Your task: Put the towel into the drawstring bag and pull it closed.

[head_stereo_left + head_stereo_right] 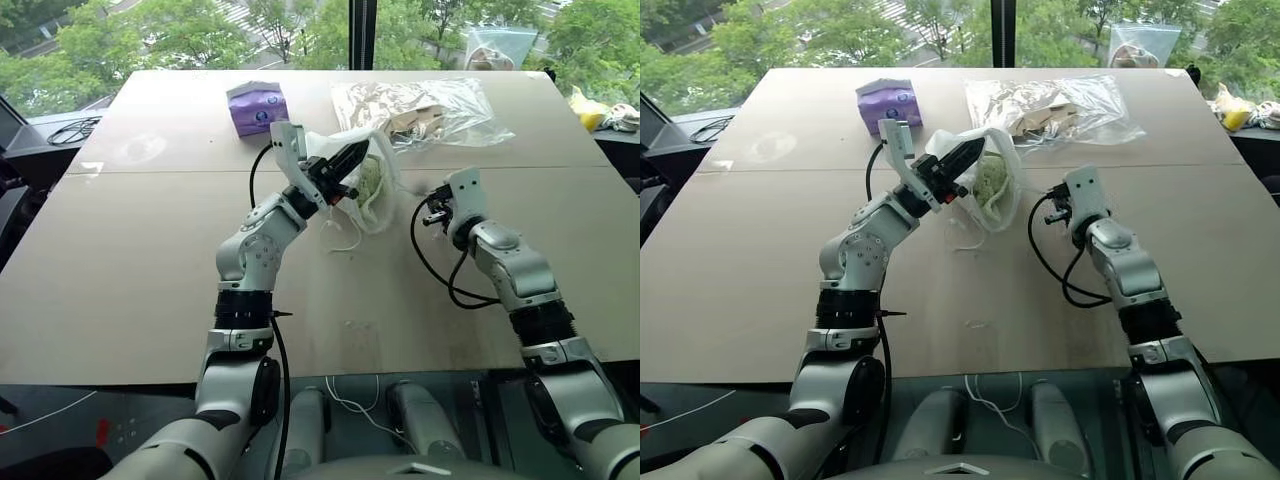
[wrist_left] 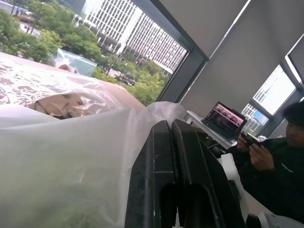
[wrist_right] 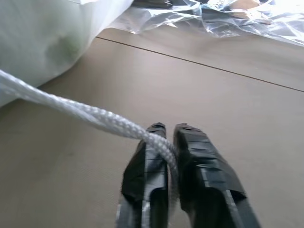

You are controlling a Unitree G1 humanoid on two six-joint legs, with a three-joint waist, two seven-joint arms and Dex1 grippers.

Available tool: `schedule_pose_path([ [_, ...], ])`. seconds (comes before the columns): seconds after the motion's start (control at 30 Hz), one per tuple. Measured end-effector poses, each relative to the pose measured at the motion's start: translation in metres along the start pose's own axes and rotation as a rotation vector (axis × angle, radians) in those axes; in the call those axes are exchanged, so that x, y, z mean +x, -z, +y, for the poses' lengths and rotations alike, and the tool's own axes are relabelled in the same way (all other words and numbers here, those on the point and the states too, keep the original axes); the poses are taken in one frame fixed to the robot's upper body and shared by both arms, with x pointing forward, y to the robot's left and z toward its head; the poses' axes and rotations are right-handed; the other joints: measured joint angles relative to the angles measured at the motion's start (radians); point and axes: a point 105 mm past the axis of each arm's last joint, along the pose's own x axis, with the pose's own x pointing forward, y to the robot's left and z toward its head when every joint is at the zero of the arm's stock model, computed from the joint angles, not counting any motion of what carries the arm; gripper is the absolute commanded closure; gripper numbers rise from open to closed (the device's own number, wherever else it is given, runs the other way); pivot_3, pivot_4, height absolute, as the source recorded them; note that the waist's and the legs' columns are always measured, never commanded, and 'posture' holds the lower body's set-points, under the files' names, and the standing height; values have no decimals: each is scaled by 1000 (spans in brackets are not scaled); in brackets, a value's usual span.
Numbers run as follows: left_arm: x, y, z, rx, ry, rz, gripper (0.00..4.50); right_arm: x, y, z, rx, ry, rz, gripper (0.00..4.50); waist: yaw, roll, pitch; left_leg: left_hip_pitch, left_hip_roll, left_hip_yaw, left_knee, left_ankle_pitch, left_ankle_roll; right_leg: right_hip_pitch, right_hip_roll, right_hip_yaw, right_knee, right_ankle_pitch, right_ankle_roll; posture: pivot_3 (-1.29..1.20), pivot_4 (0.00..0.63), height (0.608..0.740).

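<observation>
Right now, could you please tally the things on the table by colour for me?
Translucent white: 1, the drawstring bag
Light green: 1, the towel inside it
Purple: 1, the tissue pack
Clear: 1, the plastic bag
Total: 4

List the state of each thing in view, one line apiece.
drawstring bag: lifted at its mouth, towel inside, not yet cinched
towel: inside the bag
cord: pinched in the right gripper
left gripper: shut on the bag's mouth
right gripper: shut on the cord
clear plastic bag: lying flat
</observation>
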Motion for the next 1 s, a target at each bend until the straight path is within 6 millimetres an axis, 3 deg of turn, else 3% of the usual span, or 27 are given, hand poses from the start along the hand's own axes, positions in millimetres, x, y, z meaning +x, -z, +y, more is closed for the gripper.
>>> schedule_pose_path([
  [0.17, -4, -9, -3, -44, 57, -51, 4500, -10, -6, 0, 16, -9, -13, 4462, -1, 0, 0, 0, 0, 0, 1, 0, 0, 0, 0, 0, 0, -1, 1, 0, 150, 740],
  [0.4, -13, -15, -3, -1, 90, -23, 1453, -14, -20, 5, 26, -21, -31, 4500, -3, 0, 0, 1, 0, 0, 1, 0, 0, 0, 0, 0, 1, -1, 1, 0, 150, 740],
  [0.53, -34, -42, 9, 2, 82, -45, 1453, -14, -20, 6, 31, -21, -18, 4500, -5, 0, 0, 1, 1, 0, 0, 0, 0, 0, 1, 0, 1, -1, 1, 0, 150, 740],
  [0.63, -62, -69, 20, 50, 64, -17, 1453, -14, -22, 7, 30, -24, -19, 4500, -10, 0, 0, 0, 1, 0, 0, 0, 0, 0, 1, 0, 1, -1, 2, 0, 150, 740],
  [0.7, -77, -73, 25, 88, 43, 27, 1453, -15, -21, 5, 31, -18, -13, 4500, -13, 1, 0, 1, 1, 0, 0, 0, 0, 0, 0, 0, 1, -1, 1, 0, 150, 740],
  [0.8, -106, -41, 40, 152, -21, 240, 1453, -14, -23, 7, 30, -23, -16, 4500, -14, 1, 0, 1, 0, 0, 0, 0, 0, 0, 0, 0, 1, -1, 0, 0, 150, 740],
  [0.87, -126, -2, 49, 179, -43, 437, 1453, -13, -25, 8, 31, -27, -19, 4500, -14, 1, 0, 1, 0, 0, 0, 0, 0, 0, 0, 0, 1, -1, 0, 0, 150, 740],
  [0.93, -142, 32, 51, 200, -32, 593, 1453, -12, -28, 11, 32, -35, -26, 4500, -14, 1, 0, 0, 1, 0, 0, 0, 0, -1, 0, 0, 1, -1, 0, 0, 150, 740],
  [1.0, -147, 50, 50, 230, -3, 673, 1453, -11, -31, 12, 31, -44, -34, 4500, -11, 1, 0, 0, 1, 0, 0, 0, 0, -1, 0, 0, 1, -1, 0, 0, 150, 740],
])
